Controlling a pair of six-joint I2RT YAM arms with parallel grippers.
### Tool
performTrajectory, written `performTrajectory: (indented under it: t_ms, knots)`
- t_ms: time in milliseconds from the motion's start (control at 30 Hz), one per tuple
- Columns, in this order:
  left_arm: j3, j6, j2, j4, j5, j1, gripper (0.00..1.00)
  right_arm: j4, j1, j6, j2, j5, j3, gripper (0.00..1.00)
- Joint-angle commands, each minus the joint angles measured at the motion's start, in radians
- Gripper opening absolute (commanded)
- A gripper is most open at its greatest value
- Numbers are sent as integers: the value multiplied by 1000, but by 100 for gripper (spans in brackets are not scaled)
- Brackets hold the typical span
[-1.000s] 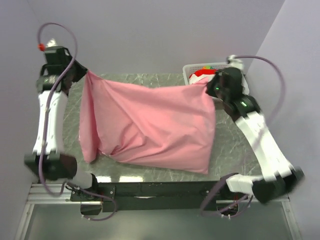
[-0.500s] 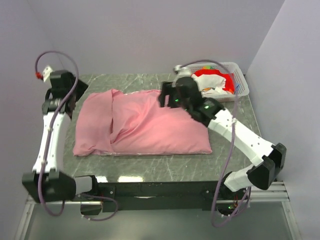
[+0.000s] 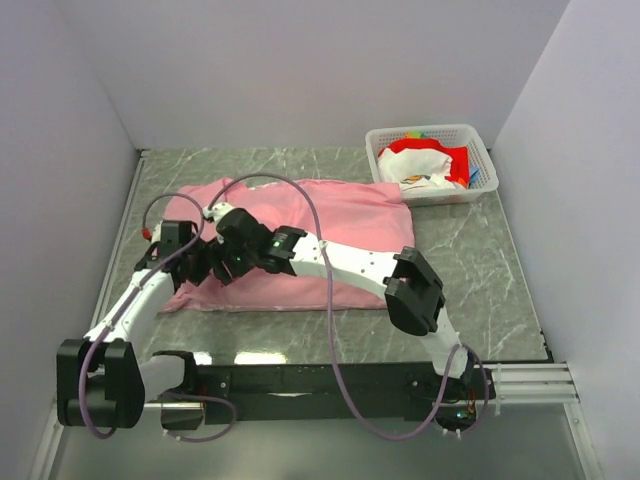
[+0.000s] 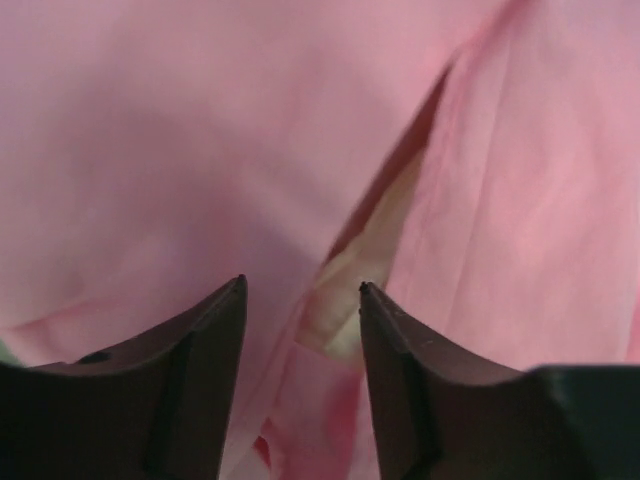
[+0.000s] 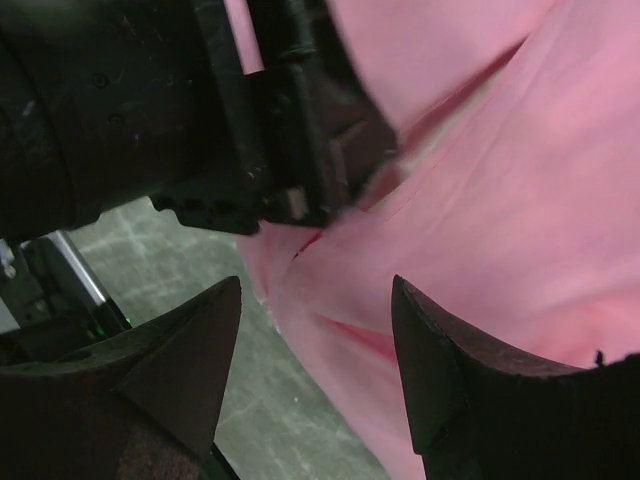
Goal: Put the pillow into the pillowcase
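Both open and empty, left gripper [image 4: 300, 290] and right gripper [image 5: 317, 285] sit at the pillowcase [image 3: 330, 205] mouth, pillow [image 4: 385, 225] sliver showing; final tuck probably needs a fabric-edge pinch.

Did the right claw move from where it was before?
Yes. The right gripper went from beside the white basket leftward to the left end of the pillowcase.

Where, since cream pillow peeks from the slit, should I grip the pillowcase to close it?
Probably the loose hem of the pillowcase beside the slit where the pillow shows, coming from its left end: that edge lies free, slightly lifted.
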Motion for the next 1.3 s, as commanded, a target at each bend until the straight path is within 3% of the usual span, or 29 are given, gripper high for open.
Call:
performTrajectory:
  t_ms: [0,167,267,367,500,600,633,733,800,1067,1267]
  knots:
    - [-40,-52,-41,133,41,-63,61,6,-2,-26,5,-32,49,68]
    - [-72,-60,20,162,43,-69,54,-1,-4,-11,34,12,12,64]
    - [-90,-65,20,165,43,-69,19,14,-13,-3,20,46,-29,58]
    - [-98,-69,-30,137,41,-69,1,11,-23,-14,23,37,-36,57]
    - [-89,-66,-138,41,9,-69,1,-16,-23,-35,63,5,-2,54]
    - [-81,-77,-233,-34,-32,-69,1,-43,-28,-45,91,-1,47,38]
    - [-80,-80,-256,-48,-38,-67,1,-44,-30,-42,96,-9,59,25]
    - [-73,-88,-330,-90,-42,-67,1,-43,-45,-29,109,-62,104,7]
    - [-64,-82,-362,-103,-40,-69,1,-52,-56,-17,125,-82,157,1]
    - [-47,-74,-524,-110,-15,-69,1,127,-85,148,187,-225,253,0]
    - [-11,-108,-590,-170,-43,-69,1,347,-88,282,218,-199,115,0]
